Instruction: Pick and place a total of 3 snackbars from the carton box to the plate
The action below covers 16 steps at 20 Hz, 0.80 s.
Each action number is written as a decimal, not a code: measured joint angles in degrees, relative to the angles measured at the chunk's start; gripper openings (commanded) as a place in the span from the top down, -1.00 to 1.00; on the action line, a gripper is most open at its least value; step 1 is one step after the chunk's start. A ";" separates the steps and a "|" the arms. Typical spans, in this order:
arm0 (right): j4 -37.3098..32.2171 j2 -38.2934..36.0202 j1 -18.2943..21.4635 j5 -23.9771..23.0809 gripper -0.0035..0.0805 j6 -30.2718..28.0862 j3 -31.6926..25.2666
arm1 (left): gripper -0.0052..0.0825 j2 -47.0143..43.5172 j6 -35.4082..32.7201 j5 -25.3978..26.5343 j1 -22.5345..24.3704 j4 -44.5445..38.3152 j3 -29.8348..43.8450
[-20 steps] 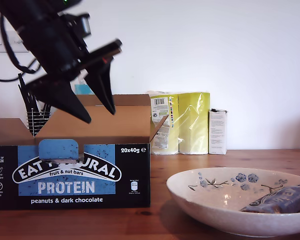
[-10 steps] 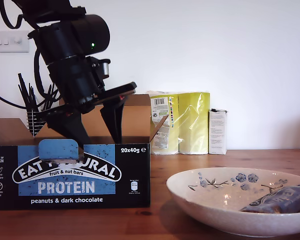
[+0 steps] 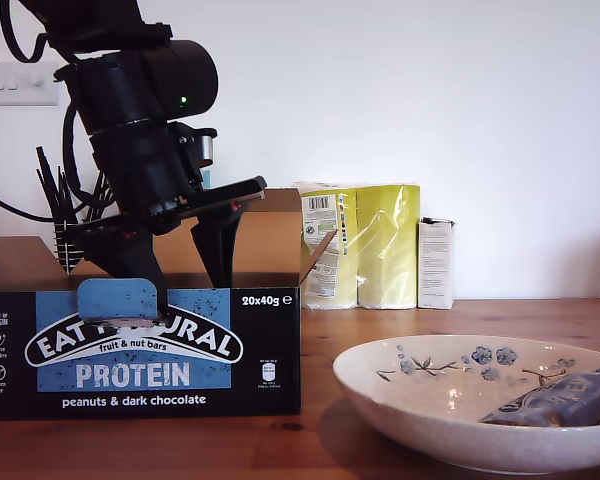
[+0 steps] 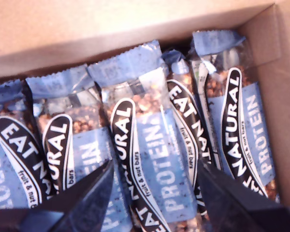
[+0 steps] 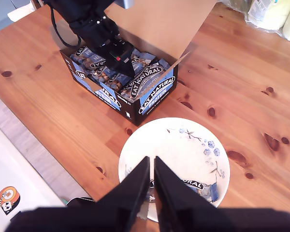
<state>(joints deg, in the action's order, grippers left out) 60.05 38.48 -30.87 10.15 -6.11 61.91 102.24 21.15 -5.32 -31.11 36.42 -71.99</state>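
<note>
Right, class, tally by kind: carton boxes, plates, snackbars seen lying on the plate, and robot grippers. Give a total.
carton box: 1
plate: 1
snackbar on the plate: 1
grippers, my first gripper and my second gripper: 2
total: 5

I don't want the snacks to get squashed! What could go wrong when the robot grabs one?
My first gripper hangs open over tightly packed snackbars in the carton box. The wrappers overlap, so the fingers might pinch two bars at once or crush one. Lifting could also snag the box's upright flap. One bar already lies near the plate rim, so another might slide out.
</note>
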 measured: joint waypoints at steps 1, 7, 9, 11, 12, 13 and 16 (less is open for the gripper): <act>-0.02 0.00 0.00 0.00 0.95 0.00 0.00 | -0.25 0.46 0.00 -0.92 0.00 -0.02 -0.15; -0.02 0.00 0.00 0.00 0.95 0.00 0.00 | -0.25 1.16 -0.04 -1.40 0.02 0.33 -0.26; -0.02 0.00 -0.02 0.00 0.95 0.00 0.00 | -0.21 1.79 -0.09 -1.07 0.02 0.83 -0.70; -0.04 0.00 0.00 0.00 0.95 0.00 0.00 | -0.01 2.14 -0.09 -1.16 0.02 0.87 -1.09; -0.07 0.00 0.00 0.00 0.95 0.00 0.00 | 0.12 2.14 -0.09 -1.22 0.02 0.74 -1.09; -0.09 0.00 0.00 0.00 0.95 0.00 0.00 | 0.23 2.14 -0.09 -1.68 0.02 0.59 -1.09; -0.09 0.00 0.00 0.00 0.95 0.00 0.00 | 0.39 2.16 -0.11 -2.12 0.02 0.42 -1.25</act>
<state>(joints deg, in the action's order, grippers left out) 59.96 38.48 -30.87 10.15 -6.11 61.91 104.40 21.04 -7.44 -31.09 36.84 -73.23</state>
